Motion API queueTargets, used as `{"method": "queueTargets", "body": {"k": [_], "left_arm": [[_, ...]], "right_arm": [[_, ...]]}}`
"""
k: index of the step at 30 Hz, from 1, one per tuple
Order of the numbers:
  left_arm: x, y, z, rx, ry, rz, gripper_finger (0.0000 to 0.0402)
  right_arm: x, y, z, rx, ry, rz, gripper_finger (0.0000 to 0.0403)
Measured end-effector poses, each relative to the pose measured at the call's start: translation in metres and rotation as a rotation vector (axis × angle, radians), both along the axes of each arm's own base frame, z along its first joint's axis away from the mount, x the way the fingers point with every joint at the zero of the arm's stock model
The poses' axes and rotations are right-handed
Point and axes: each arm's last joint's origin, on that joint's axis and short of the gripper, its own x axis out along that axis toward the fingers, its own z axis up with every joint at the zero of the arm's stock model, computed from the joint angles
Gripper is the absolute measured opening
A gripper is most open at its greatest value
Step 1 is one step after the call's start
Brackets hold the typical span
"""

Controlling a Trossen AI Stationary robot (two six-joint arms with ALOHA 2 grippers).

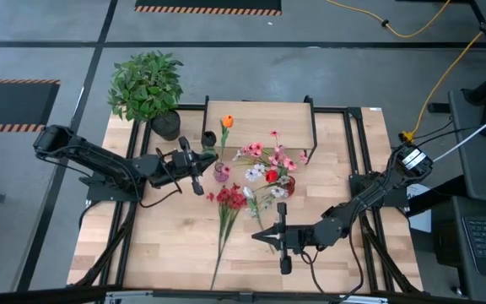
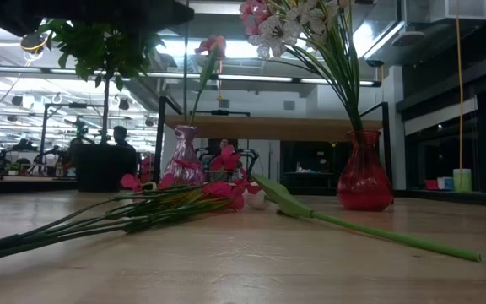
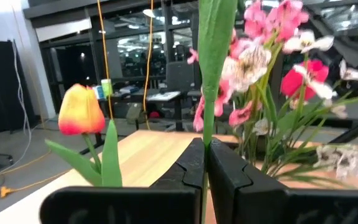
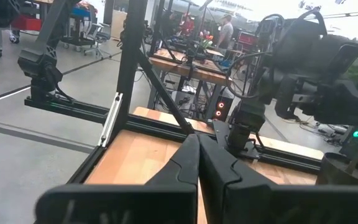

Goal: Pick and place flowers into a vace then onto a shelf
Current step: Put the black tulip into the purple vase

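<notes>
The left gripper (image 1: 213, 160), clamped on a green flower stem (image 3: 211, 74), sits beside the pink vase (image 1: 221, 172). Just beyond it, the red vase (image 1: 287, 182) is nearly full. The right gripper (image 1: 260, 236) is closed and empty, with loose red flowers (image 1: 230, 199) lying nearby. The shelf (image 1: 260, 122) holds no vase.

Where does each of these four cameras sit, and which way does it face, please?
High: overhead, straight down; table, both arms.
Low: table height, level across loose flowers toward the shelf; left gripper at the top edge.
Left wrist: past left gripper, shut on a green stem.
Right wrist: past the shut right gripper, toward the left arm.
High and low share the red vase.
</notes>
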Motion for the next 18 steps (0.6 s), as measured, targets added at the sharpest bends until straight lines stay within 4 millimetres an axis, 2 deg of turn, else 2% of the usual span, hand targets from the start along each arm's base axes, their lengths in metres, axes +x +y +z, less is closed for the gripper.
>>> {"method": "queueTargets", "body": {"k": [14, 18], "left_arm": [[0.003, 0.0, -0.007, -0.015, 0.045, 0.002, 0.0003], [0.005, 0.006, -0.014, -0.046, 0.05, 0.03, 0.0003]], "right_arm": [[0.003, -0.004, 0.0, 0.0, 0.0, -0.015, 0.0005], [0.003, -0.005, 0.0, 0.0, 0.0, -0.017, 0.0005]]}}
